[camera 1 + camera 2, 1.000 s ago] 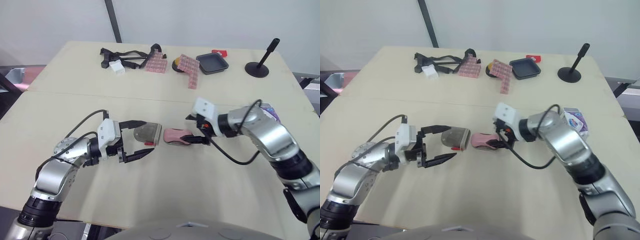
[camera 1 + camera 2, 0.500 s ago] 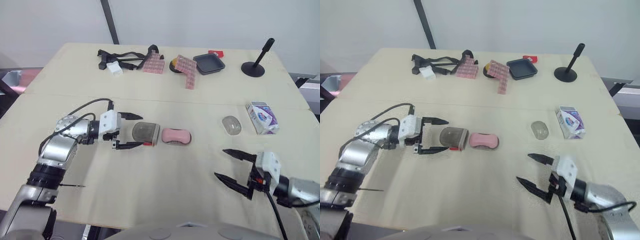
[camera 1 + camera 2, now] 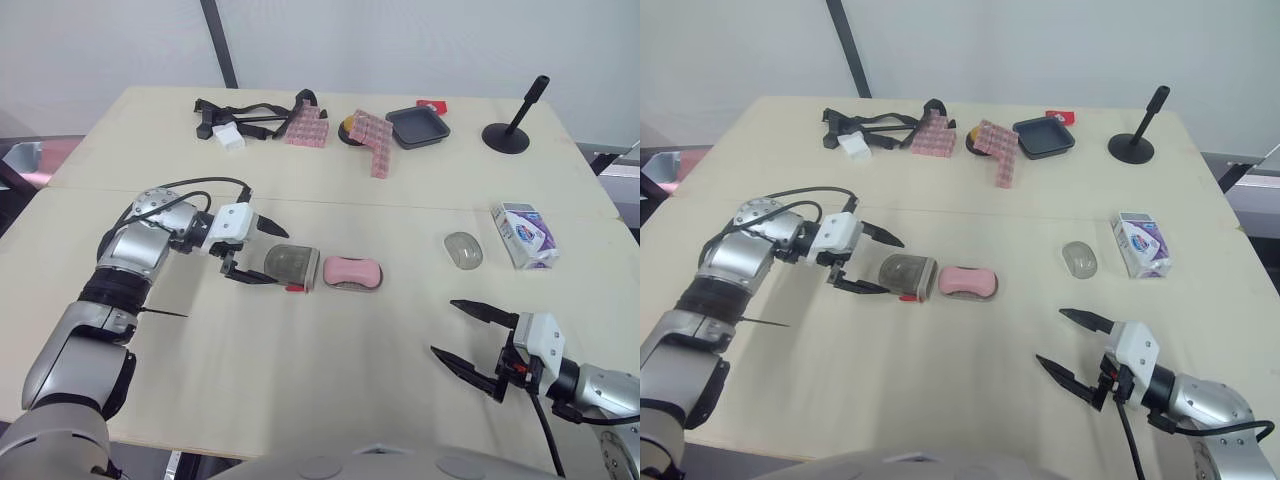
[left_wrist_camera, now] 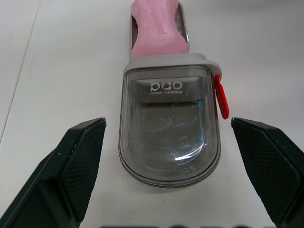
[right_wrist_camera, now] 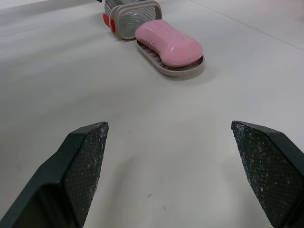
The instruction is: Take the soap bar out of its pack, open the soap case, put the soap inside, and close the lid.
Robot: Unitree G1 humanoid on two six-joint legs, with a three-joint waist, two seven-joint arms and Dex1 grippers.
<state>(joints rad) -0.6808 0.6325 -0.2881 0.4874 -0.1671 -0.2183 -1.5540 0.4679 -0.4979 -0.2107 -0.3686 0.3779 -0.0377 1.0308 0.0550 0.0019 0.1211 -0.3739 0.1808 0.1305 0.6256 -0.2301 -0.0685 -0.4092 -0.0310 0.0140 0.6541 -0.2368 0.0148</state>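
Observation:
The pink soap bar lies in the grey tray of the soap case, mid-table. The tray butts against the case's translucent grey cover, which carries a red latch. My left gripper is open, its fingers standing on either side of the cover's near end without touching it. My right gripper is open and holds nothing. It hovers low near the front right of the table, well away from the soap. The white and purple soap pack lies at the right.
A small clear oval piece lies beside the pack. Along the far edge are black straps, pink checked pads, a dark tray and a black stand. A seam crosses the table.
A second ago my right gripper was at the soap; it has pulled back to the front right, leaving the soap in the tray. My left gripper has moved down to the cover.

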